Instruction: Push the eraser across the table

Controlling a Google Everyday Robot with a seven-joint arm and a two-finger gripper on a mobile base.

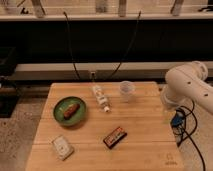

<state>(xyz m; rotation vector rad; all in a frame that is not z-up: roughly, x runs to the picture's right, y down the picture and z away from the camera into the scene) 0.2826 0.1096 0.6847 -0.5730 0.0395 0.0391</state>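
Starting at the gripper [168, 114], which hangs at the 3 o'clock edge of the table [145, 112] under the white arm [192, 86], we cannot tell whether it is open or closed. The eraser [115, 137] lies flat toward 5 o'clock of the table's middle, well apart from the gripper. We judge three risks: a push toward 9 o'clock could drive the eraser into the pale packet [62, 147], a glancing contact could spin it, and a careless reach could topple the cup [127, 90] or roll the bottle [101, 97].
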